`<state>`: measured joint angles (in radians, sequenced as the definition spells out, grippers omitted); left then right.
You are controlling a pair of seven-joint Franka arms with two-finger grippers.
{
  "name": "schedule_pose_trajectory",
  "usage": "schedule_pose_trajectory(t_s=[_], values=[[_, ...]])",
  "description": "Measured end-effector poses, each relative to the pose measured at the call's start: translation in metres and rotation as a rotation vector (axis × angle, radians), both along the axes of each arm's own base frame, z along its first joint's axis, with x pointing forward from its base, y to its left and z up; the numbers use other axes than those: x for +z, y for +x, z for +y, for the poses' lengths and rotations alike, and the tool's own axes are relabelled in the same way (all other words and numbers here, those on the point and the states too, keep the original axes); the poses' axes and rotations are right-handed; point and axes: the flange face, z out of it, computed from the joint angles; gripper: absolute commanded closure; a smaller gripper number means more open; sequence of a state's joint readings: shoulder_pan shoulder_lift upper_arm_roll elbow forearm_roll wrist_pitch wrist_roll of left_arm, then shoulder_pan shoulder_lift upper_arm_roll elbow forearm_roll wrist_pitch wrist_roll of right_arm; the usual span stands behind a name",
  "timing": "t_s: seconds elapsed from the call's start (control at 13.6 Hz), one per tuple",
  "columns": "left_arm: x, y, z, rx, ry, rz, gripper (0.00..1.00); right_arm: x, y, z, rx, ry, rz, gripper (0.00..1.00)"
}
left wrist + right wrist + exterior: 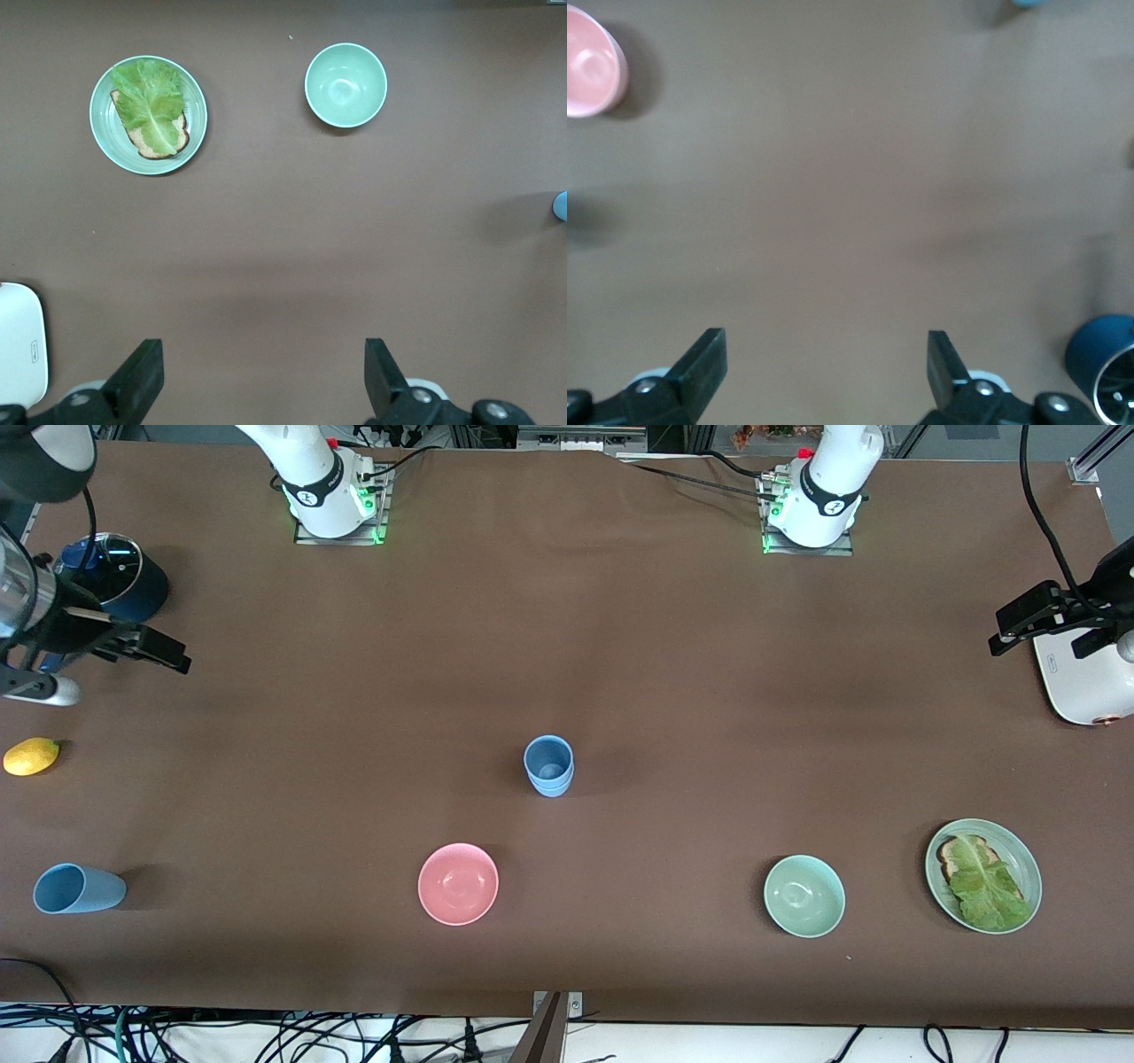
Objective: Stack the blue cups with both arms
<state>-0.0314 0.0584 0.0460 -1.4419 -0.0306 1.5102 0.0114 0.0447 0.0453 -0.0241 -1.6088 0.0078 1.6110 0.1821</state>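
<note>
While the left arm waits and the right arm moves, I see the blue cups (pixel 549 765) nested mid-worktop; left hand (pixel 1038 618) over the white appliance (pixel 1085 682), right hand (pixel 155 649) near the saucepan (pixel 124 584), both released.

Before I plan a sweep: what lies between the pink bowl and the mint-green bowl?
Only bare brown tabletop between the pink bowl and mint-green bowl, per the front view.

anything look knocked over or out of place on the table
No, the sky-blue cup at the right arm's end stands upright. The blue cups stand nested upright mid-table; both bowls sit upright.
</note>
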Motion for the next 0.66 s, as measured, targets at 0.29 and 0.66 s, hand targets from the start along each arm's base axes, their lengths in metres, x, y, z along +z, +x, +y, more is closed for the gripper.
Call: schedule_pose_trajectory(t_s=[0.29, 0.66], values=[[0.0, 0.0, 0.0, 0.0, 0.0, 0.0, 0.0, 0.02, -0.02, -0.001, -0.001, 0.002, -0.031, 0.0], [0.0, 0.0, 0.0, 0.0, 0.0, 0.0, 0.0, 0.01, -0.015, -0.013, 0.027, 0.003, -0.013, 0.0]])
